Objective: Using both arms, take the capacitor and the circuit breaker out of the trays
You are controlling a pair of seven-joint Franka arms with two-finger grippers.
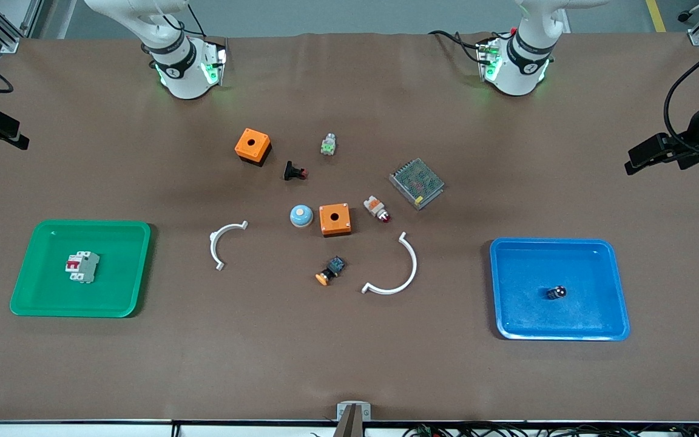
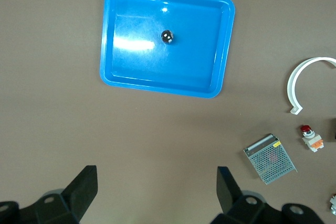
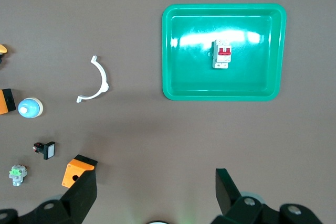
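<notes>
Blue tray with capacitor lies under the open left gripper; green tray with circuit breaker under the open right gripper.

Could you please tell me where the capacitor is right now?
The capacitor lies in the blue tray toward the left arm's end of the table, alone near the tray's middle, nearer the front camera than the metal mesh box.

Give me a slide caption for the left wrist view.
Open left gripper high over the table, blue tray with the capacitor ahead.
</notes>
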